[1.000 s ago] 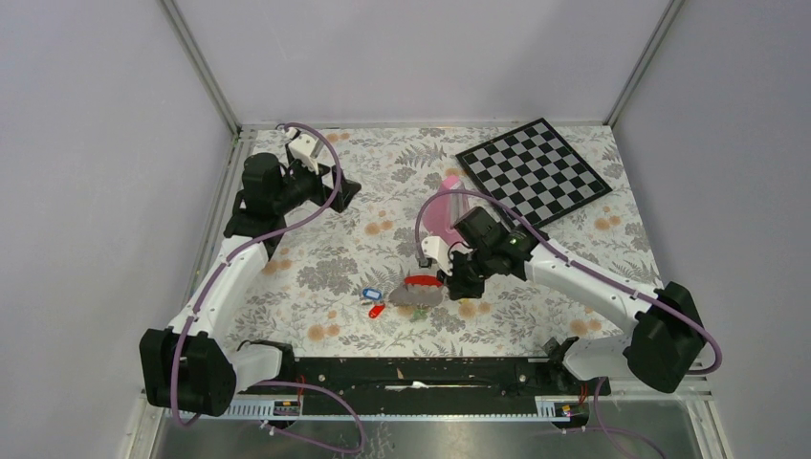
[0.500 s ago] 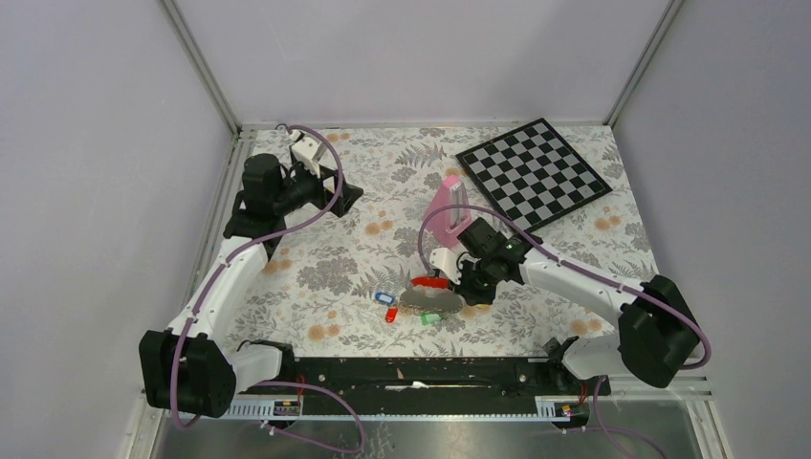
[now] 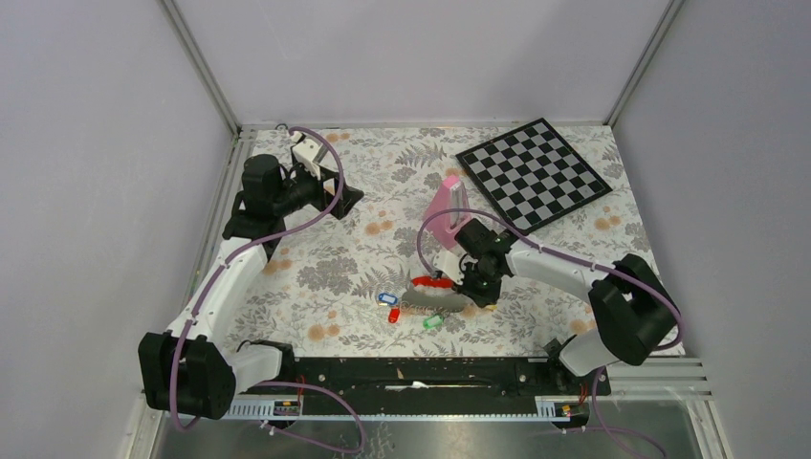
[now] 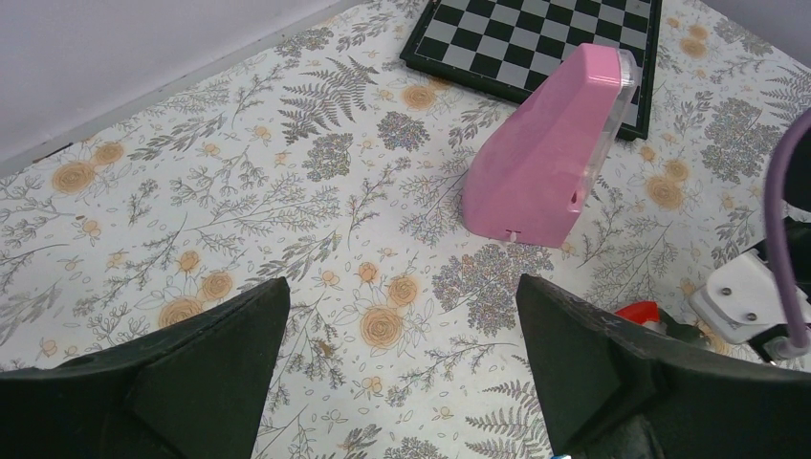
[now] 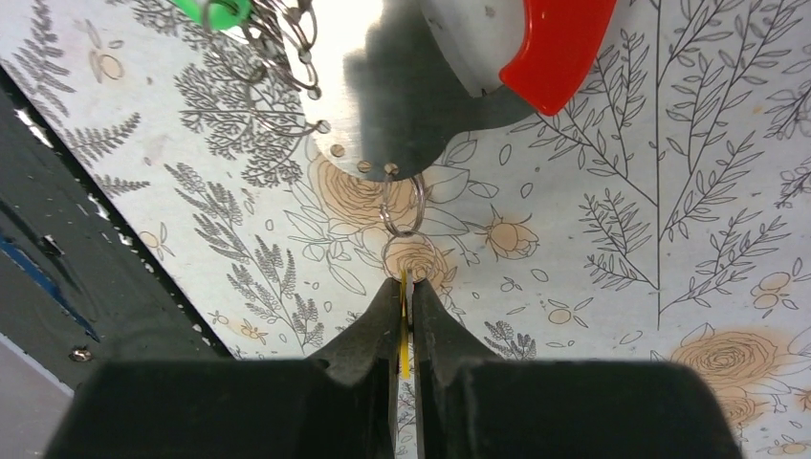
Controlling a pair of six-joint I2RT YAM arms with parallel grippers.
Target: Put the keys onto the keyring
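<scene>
The keyring [image 3: 432, 295], a grey plate with a red curved bar [image 3: 428, 281], lies on the floral cloth at centre. Blue [image 3: 386, 298], red [image 3: 392, 314] and green [image 3: 431, 321] tagged keys hang off its left and near side. My right gripper [image 3: 475, 290] is just right of it, shut on a thin yellow key [image 5: 404, 330] seen edge-on. That key's small wire ring [image 5: 402, 206] passes through a hole in the grey plate [image 5: 402, 86] of the keyring. My left gripper [image 3: 349, 199] hovers open at the far left, holding nothing.
A pink metronome-shaped pyramid [image 3: 448, 206] stands just behind the keyring. A chessboard [image 3: 533, 172] lies at the far right. The black front rail [image 3: 421, 373] runs along the near edge, close to my right gripper. Grey walls enclose the table.
My right gripper has shifted right and towards the near edge, dragging the keyring and its keys along. The left arm has not moved.
</scene>
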